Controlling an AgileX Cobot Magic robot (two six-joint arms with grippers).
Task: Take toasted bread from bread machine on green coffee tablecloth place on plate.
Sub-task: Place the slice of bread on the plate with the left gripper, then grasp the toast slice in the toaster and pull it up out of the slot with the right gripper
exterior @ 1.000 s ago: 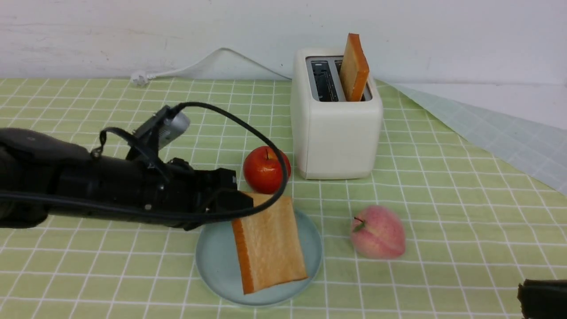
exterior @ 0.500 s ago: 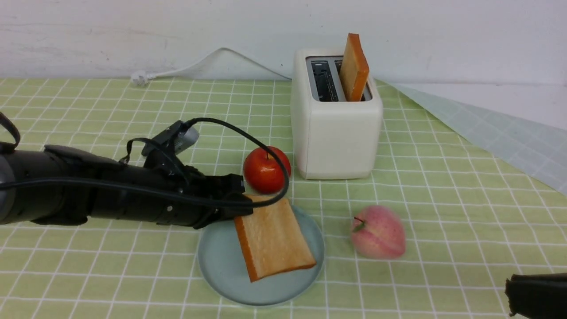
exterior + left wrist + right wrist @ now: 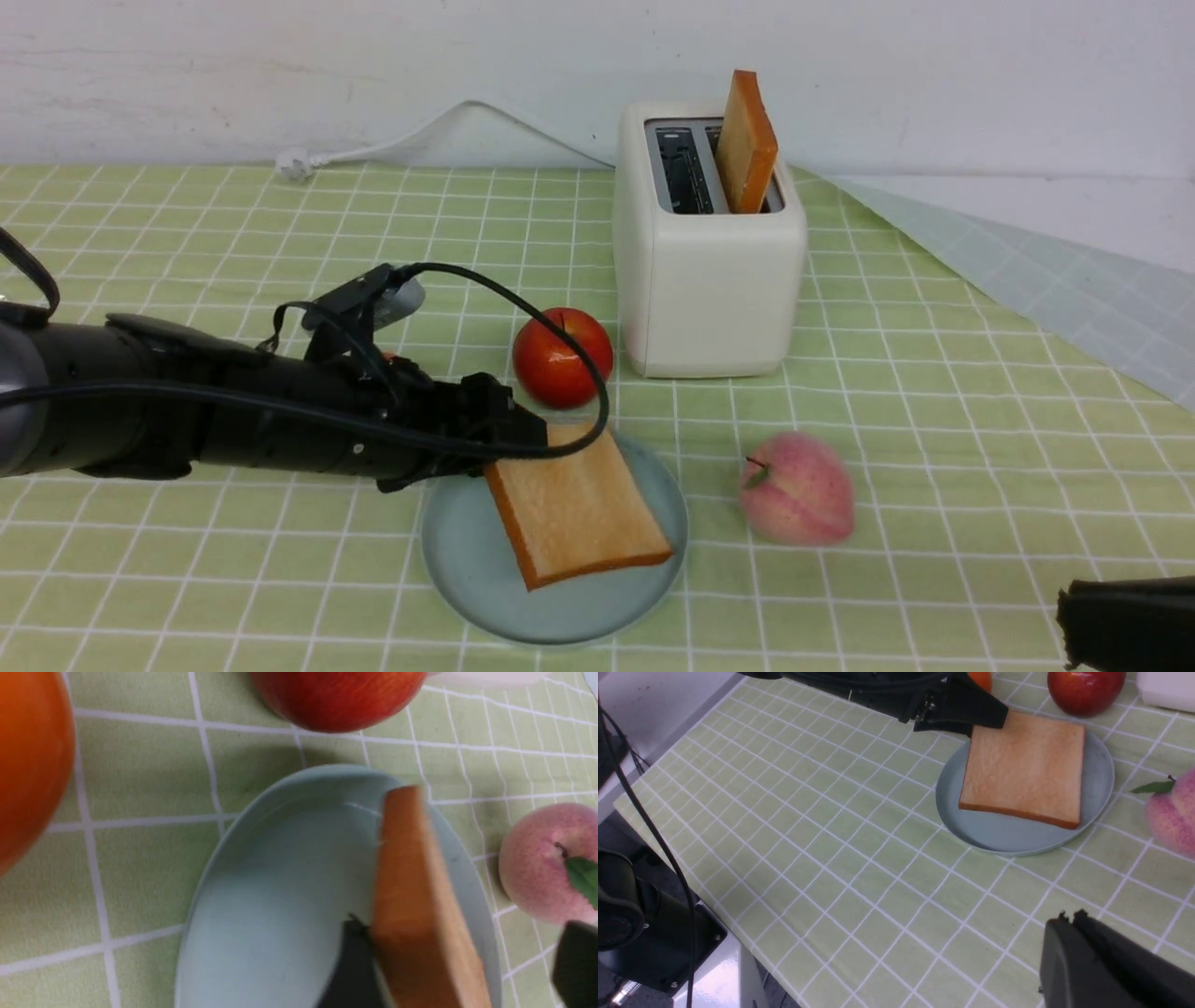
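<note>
**Lift clear before fetching the second slice**

Front view: one slice of toast (image 3: 579,509) is lying on the plate (image 3: 467,560), a corner between the jaws of the left gripper (image 3: 527,441); the second slice (image 3: 747,140) is standing in the toaster (image 3: 709,280).

Left wrist view: those jaws are gaping, one finger (image 3: 350,961) touching the crust, the other apart, so I'd be rising straight, not dragging it.

Right wrist view: the right gripper (image 3: 1066,917) is sitting closed.

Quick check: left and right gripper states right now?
Left gripper: open, with the toast between its jaws and resting on the plate.
Right gripper: shut, holding nothing.
</note>
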